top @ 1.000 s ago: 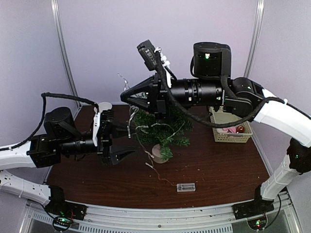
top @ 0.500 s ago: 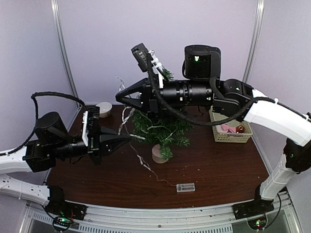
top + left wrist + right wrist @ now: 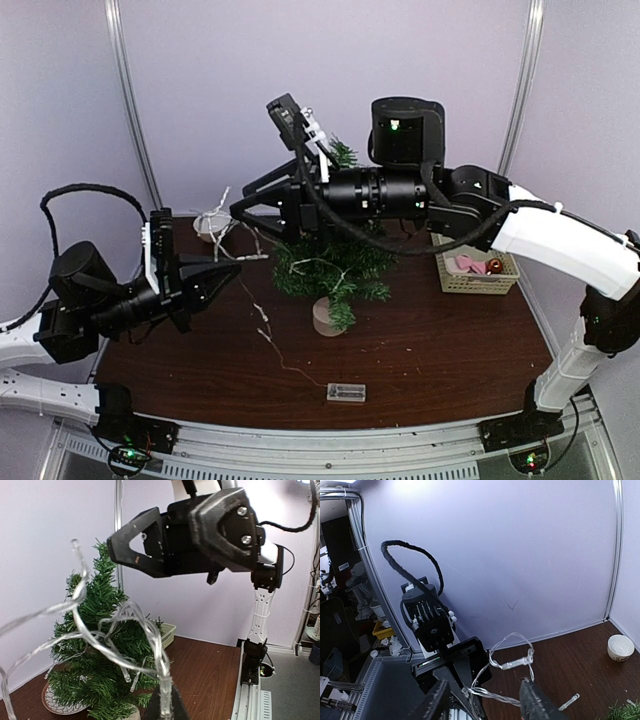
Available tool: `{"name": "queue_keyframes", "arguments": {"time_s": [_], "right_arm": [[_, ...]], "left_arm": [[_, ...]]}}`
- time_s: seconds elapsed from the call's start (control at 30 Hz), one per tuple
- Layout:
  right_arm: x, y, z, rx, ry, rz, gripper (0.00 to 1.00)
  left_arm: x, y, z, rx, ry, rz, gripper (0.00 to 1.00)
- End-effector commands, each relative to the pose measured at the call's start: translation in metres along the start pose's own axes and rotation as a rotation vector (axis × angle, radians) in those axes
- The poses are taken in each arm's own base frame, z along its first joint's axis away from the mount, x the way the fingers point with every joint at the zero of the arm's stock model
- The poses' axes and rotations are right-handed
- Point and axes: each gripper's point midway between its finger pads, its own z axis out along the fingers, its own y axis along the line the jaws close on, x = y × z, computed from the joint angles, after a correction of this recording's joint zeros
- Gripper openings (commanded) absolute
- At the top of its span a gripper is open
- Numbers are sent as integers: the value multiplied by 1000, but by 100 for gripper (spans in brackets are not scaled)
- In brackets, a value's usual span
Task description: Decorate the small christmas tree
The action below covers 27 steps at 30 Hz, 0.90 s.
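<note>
Your biggest container is the pale woven basket (image 3: 478, 283) at the right rear of the bench (image 3: 450, 350), just right of the tree. It holds something pink (image 3: 462, 265) and a small red ball (image 3: 494, 266); you cannot make out anything more inside it. A small white bowl (image 3: 621, 647) sits at the left rear, and what is in it does not show.

The small christmas tree (image 3: 335, 268) stands upright near the middle of the bench on its short pale base (image 3: 323, 320), with its tip showing above the right arm in the overhead view.

Your right end effector (image 3: 485, 704) hangs above and to the left of the tree, pointing left. Its fingers stand partly apart, and a loop of the clear light string (image 3: 262, 330) lies between them. You cannot tell whether either finger touches it.

Your left end effector (image 3: 232, 267) is lower, left of the tree and pointing right at it. Its fingers are pinched together on the light string. From that grip the string runs down across the bench to a small clear battery box (image 3: 346, 392) lying near the front edge, and more strands drape over the tree's branches.

The bench top is dark brown wood. A plain lilac wall (image 3: 200, 80) with grey metal posts (image 3: 130, 120) closes the space behind it.
</note>
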Motion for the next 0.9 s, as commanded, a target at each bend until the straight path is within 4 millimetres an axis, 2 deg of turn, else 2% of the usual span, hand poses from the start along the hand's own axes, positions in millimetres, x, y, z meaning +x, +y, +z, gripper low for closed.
{"name": "queue_keyframes", "arguments": {"time_s": [0.0,0.13,0.33,0.43,0.6,0.73,0.87], "right_arm": [[-6,0,-15,24,-9,-7,59],[-2,-2,-35,70,7,-15,75],[10,-5,-68,154,29,-27,82],[30,-11,-80,200,66,-32,87],[76,-17,-88,230,137,-16,80],[122,-22,-87,258,187,1,68],[156,-23,-81,276,207,-2,61]], "left_arm": [[-13,17,11,-100,-8,-30,0],[-14,37,15,-214,6,-62,0],[-33,63,6,-355,-16,-116,0],[-43,65,3,-365,-33,-130,0],[-47,67,4,-379,-39,-165,0],[-51,68,4,-386,-50,-190,0],[-55,68,3,-384,-63,-208,0]]}}
